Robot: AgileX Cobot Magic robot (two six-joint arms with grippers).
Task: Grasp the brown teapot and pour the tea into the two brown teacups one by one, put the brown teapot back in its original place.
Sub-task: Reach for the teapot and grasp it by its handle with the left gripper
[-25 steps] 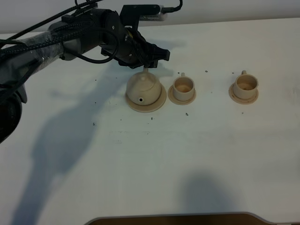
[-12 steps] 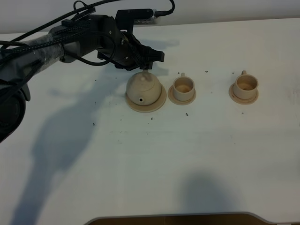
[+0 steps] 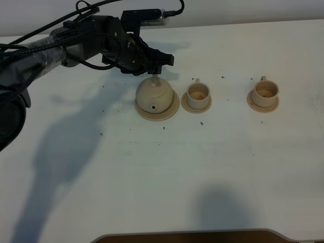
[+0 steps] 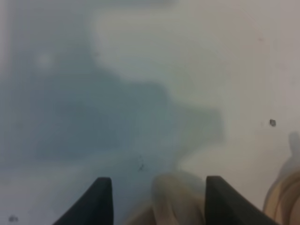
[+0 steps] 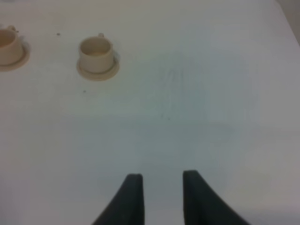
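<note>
The brown teapot (image 3: 154, 95) stands on its wide saucer (image 3: 172, 111), spout toward the front. My left gripper (image 3: 155, 70) hovers just behind the teapot, over its loop handle. In the left wrist view my left gripper (image 4: 159, 202) is open, with the blurred tan handle (image 4: 171, 197) between the two fingers and gaps on both sides. The two brown teacups (image 3: 198, 93) (image 3: 265, 91) sit on small saucers to the right of the teapot. My right gripper (image 5: 161, 199) is open and empty over bare table; one cup (image 5: 96, 50) shows far ahead of it.
The white table (image 3: 167, 167) carries small dark specks around the teapot. The left arm with its cables (image 3: 61, 40) stretches across the back left. A dark edge (image 3: 192, 237) runs along the front. A second cup (image 5: 7, 44) shows at the right wrist view's border.
My left gripper has drifted slightly left and back above the handle. The teapot still sits level on its saucer. The cups have not moved.
</note>
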